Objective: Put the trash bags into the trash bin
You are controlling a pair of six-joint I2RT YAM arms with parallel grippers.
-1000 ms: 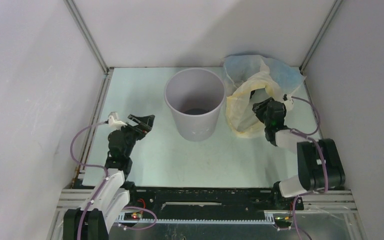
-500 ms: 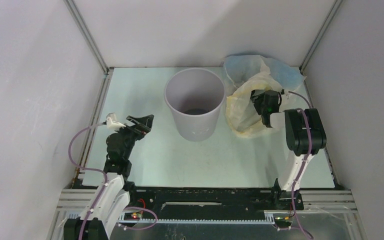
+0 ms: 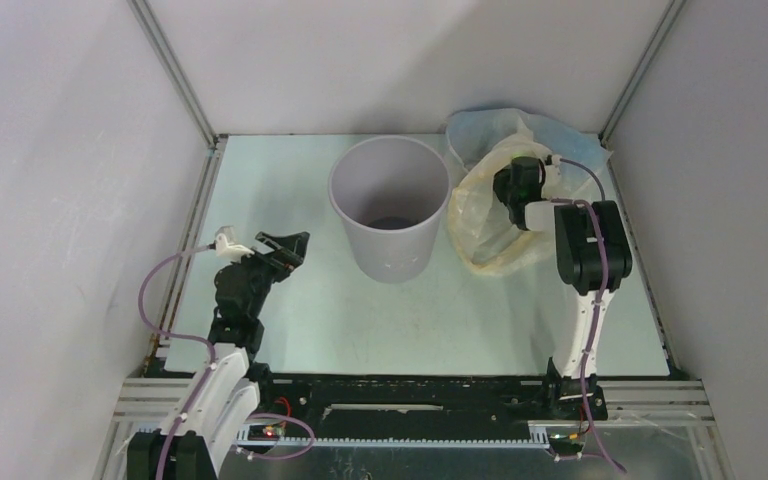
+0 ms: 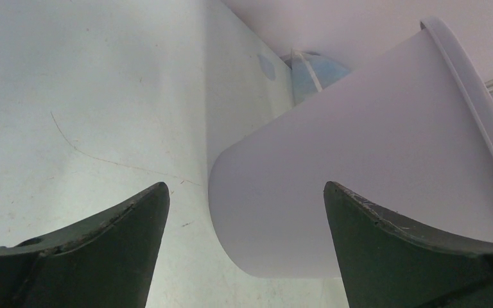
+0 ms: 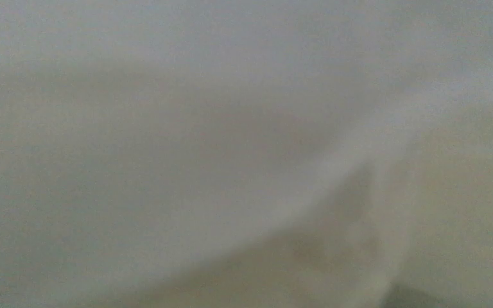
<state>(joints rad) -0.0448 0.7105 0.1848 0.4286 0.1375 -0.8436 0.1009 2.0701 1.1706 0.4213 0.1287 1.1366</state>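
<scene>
Upper middle of the overhead shot, the bin (image 3: 390, 255) stands upright on the pale green table (image 3: 310, 320). It's smooth grey-lavender plastic, round and tapered like a bucket, with a rolled rim. There's a dark patch (image 3: 392, 222) on its floor, too murky to say what it is.

The left gripper (image 3: 282, 245) sits near the bin's left side, a bit lower in frame, not touching. On its wrist cam the bin wall (image 4: 372, 160) shows between the curved black fingers (image 4: 103, 244); jaws spread wide, holding nothing.

Just right of the bin slumps a crinkly see-through bag (image 3: 475, 215), yellowish with a pale-blue part. The right gripper (image 3: 516, 185) is poked into its mouth. Its wrist cam shows only blurry film (image 5: 231, 160), so I can't tell how those jaws stand.
</scene>
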